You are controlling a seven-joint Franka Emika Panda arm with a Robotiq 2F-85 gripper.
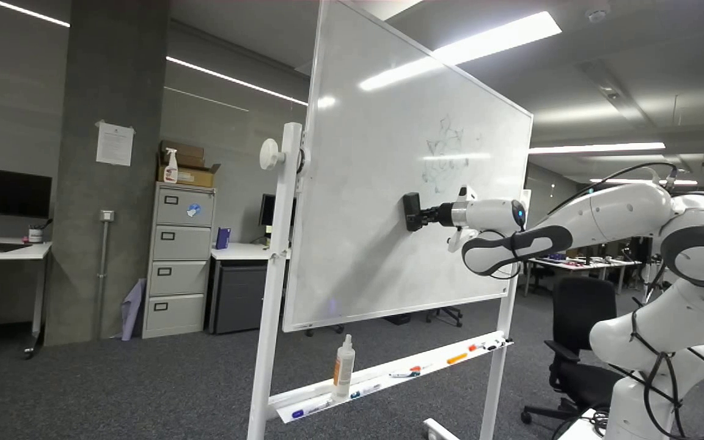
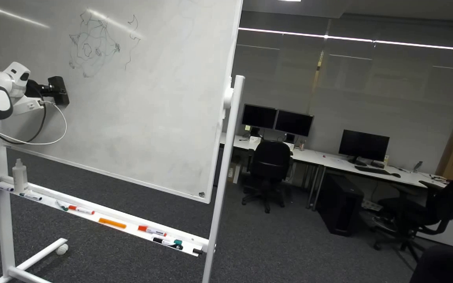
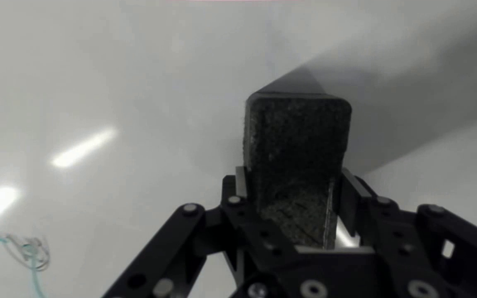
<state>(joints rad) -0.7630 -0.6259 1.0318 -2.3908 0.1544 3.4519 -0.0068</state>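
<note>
Black eraser | claw: clamped on its sides | advised: face flat against whiteboard, pressure light, even

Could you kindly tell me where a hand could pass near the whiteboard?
Likely free: the gap between the white rectangular whiteboard and the long white tray, beside the translucent plastic bottle. Crowded: the tray around the black-capped white marker, and the whiteboard near the rectangular black block between black fingers.
</note>
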